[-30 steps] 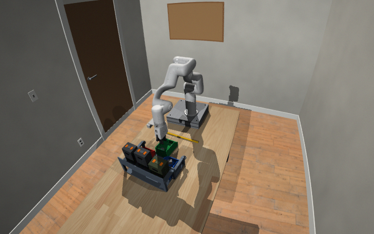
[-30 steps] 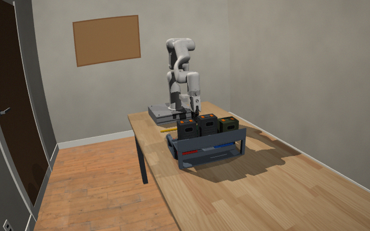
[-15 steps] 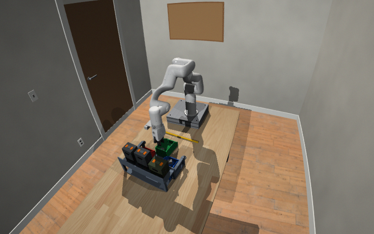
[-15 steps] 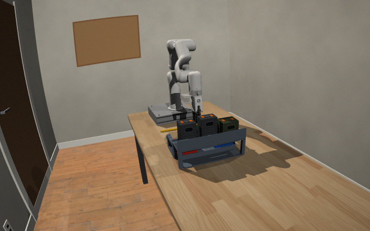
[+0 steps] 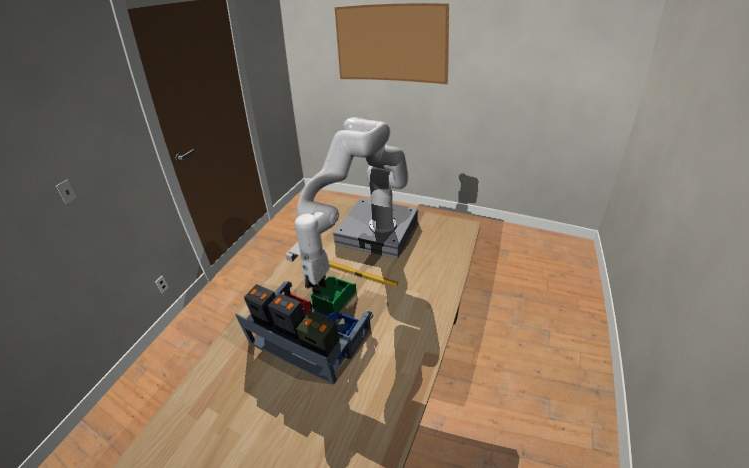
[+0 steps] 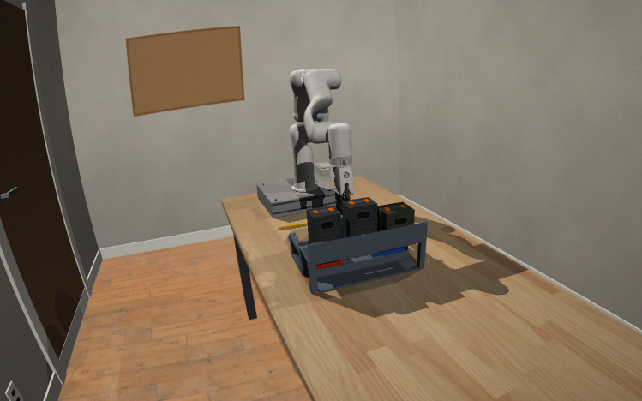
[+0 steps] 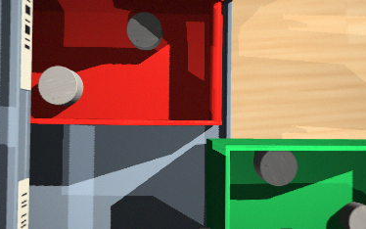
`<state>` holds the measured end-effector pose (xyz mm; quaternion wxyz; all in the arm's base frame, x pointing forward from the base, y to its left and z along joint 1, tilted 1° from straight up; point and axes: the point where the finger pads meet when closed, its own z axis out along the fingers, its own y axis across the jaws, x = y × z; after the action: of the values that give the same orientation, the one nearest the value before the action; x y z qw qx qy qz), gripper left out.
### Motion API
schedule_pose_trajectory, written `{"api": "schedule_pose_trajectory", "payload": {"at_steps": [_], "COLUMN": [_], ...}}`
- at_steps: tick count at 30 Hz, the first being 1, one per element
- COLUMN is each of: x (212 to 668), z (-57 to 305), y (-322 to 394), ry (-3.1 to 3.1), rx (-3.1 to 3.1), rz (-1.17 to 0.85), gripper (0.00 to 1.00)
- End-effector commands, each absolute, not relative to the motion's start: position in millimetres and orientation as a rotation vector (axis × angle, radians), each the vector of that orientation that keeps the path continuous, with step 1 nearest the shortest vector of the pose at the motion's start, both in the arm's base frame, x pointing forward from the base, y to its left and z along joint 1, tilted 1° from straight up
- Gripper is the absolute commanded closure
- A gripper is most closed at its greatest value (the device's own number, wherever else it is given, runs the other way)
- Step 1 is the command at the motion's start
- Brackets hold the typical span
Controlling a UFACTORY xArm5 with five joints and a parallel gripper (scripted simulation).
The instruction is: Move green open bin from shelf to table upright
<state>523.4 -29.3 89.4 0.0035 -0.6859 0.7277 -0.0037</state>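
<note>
The green open bin (image 5: 335,296) (image 7: 302,203) sticks out of the back side of the grey shelf (image 5: 295,350) (image 6: 363,244) (image 7: 126,166), toward the arm's base. Two grey cylinders (image 7: 275,167) (image 7: 358,217) lie in it. My gripper (image 5: 314,285) (image 6: 345,192) hangs just over the bin's corner nearest the red bin. Its fingers stand partly open with nothing between them, and they do not show in the wrist view. The red open bin (image 5: 302,302) (image 7: 126,93) stands on the shelf with two grey cylinders (image 7: 60,85) (image 7: 145,30) in it. The blue open bin (image 5: 346,323) stands at the shelf's other end.
Three dark closed boxes (image 5: 258,302) (image 5: 285,312) (image 5: 317,330) (image 6: 324,224) (image 6: 359,215) (image 6: 397,215) stand on the shelf's top level. A yellow bar (image 5: 362,273) (image 6: 291,225) lies on the table (image 5: 307,419) (image 7: 307,68) between the shelf and the arm's base (image 5: 376,229).
</note>
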Motion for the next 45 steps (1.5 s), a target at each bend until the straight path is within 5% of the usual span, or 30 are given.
{"api": "schedule_pose_trajectory", "payload": {"at_steps": [1, 45], "x": [524.9, 525.2], "z": [91.0, 70.5], "y": [-29.3, -29.3], "ry": [2.277, 2.277], "rx": [-2.146, -2.146], "rz": [-0.012, -0.012], "gripper": [0.66, 0.66]}}
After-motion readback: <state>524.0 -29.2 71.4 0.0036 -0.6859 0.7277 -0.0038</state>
